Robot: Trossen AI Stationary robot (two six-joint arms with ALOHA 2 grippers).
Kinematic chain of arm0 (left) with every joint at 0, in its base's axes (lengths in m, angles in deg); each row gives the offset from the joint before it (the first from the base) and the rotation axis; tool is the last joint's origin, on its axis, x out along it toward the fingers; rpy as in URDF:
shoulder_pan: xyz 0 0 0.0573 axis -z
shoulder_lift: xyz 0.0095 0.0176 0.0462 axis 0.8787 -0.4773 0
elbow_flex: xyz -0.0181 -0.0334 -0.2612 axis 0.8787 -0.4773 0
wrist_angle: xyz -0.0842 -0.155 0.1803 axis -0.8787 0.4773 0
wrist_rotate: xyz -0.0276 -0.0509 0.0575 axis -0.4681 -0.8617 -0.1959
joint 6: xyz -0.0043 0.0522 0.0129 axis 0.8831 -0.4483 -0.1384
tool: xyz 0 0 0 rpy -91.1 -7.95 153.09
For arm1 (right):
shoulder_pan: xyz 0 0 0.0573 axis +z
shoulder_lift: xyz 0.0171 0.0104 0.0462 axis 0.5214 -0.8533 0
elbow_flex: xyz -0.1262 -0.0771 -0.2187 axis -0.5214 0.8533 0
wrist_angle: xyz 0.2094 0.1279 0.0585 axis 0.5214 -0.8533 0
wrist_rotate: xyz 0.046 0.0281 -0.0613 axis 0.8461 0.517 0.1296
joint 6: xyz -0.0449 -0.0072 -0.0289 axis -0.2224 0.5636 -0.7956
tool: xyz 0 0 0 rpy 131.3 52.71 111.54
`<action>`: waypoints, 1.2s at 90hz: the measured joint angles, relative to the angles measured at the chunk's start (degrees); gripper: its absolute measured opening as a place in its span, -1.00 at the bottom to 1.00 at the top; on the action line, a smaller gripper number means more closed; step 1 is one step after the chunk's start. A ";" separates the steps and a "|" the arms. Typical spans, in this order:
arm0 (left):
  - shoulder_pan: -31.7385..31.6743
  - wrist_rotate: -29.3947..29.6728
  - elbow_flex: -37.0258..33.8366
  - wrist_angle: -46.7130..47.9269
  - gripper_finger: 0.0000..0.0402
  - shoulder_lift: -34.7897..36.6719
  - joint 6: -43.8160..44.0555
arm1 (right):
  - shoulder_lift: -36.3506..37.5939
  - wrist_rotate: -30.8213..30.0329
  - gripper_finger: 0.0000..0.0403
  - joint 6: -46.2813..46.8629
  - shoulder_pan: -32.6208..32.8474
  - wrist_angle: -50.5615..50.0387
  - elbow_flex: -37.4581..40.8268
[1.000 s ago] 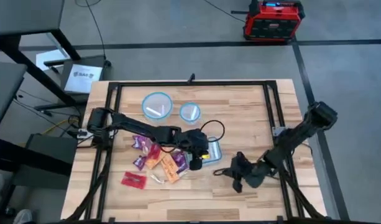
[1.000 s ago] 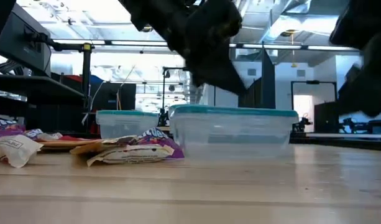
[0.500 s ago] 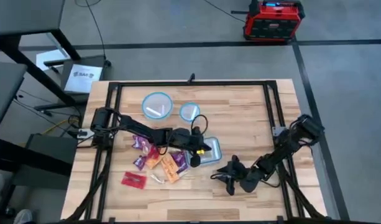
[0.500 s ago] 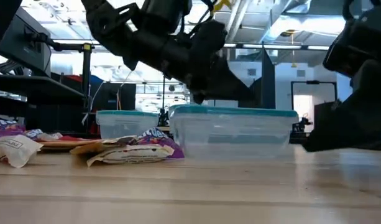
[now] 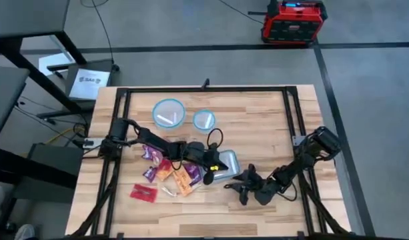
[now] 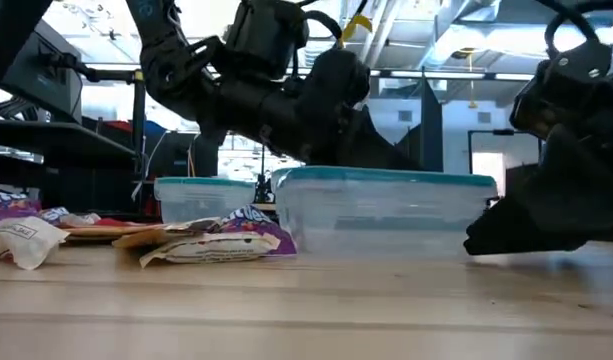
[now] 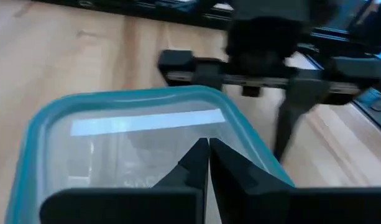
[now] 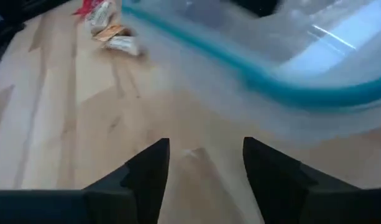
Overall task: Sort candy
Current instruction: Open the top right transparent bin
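Note:
The candy (image 5: pixel 167 170) lies in a loose pile of red, purple and orange packets on the table's left half, also seen in the low view (image 6: pixel 201 240). To its right stands a clear rectangular container with a blue rim (image 5: pixel 229 159). My left gripper (image 7: pixel 207 146) is shut, and its tips point down at the container's top (image 7: pixel 134 121). My right gripper (image 8: pixel 206 155) is open and low over the table just off the container's near right corner (image 8: pixel 314 87), with nothing between its fingers. My left gripper has its shut fingertips (image 7: pixel 193 155) at the middle of the rectangular container's top, slanting down from the table's left. Whether they touch the top or hover just above it, I cannot tell.
Two round blue-rimmed containers (image 5: pixel 169 112) (image 5: pixel 204 120) stand toward the far edge, the larger one with a pale streak of light on its lid. A single red packet (image 5: pixel 143 193) lies near the front left. Bare wood stretches along the table's right half and near edge.
My left gripper has come down onto the rectangular container's top, its arm sinking lower. My right gripper has dropped toward the table and slid toward the table's left edge, closing on the container's near right corner. The container has shifted slightly, and the candy has stayed put.

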 joint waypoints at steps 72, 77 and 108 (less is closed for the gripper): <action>0.04 -0.94 3.63 4.99 -1.00 -4.57 -2.05 | -6.86 13.43 -0.14 -13.85 -7.55 34.79 6.05; 0.19 -1.11 3.90 5.88 -1.00 -4.61 -2.52 | -8.20 13.54 -0.17 -13.76 -7.67 36.71 6.05; 0.92 -0.34 3.84 8.97 -1.00 -4.61 -3.96 | -12.55 18.54 -0.19 -12.97 -8.53 48.37 6.68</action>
